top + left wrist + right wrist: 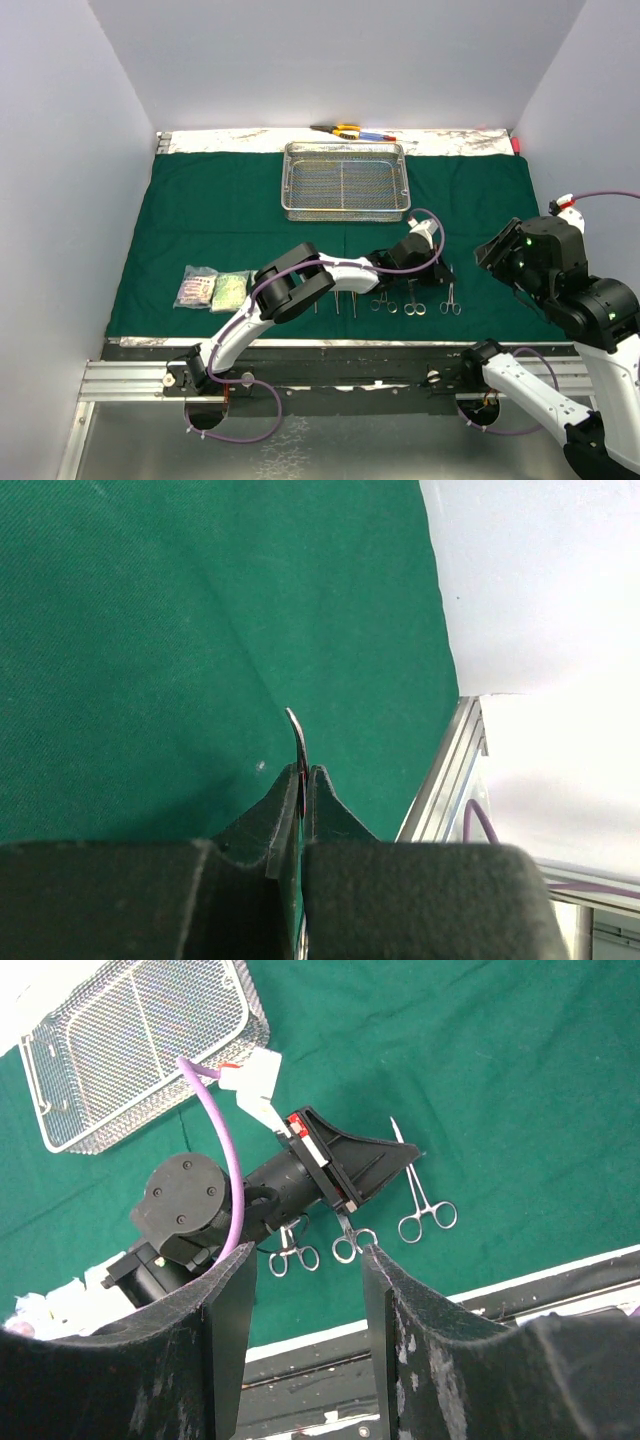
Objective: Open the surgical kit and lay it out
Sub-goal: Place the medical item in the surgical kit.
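**Kit point(330, 225): lay the clamp down softly**

The kit is open on the counter. The green cloth point(200, 200) is spread flat, and the tray point(345, 146) sits on its far part. The packets point(212, 290) lie on the near side of the tray, off to its left. A row of clamps point(415, 302) lies on the near side of the tray, a bit to its right.

The left pincer point(303, 776) is shut tight on one clamp point(296, 735). The thin bent tip pokes out on one side, and the ring handles on the other. It is over the row, on the near side of the tray. I cannot tell if the clamp touches the cloth. The right pincer point(307, 1255) is open and holds nothing. It hangs well to the right of the tray.

I think the job now is to lay this clamp in the row.
- Go down slowly.
- Aim for a bare bit of cloth just beside the other clamps, not on top of them.
- Point it the same way as the others.
- Open the pincer only when the clamp rests flat.
- Then lift straight up, so nothing gets dragged.

The right pincer should not come near.
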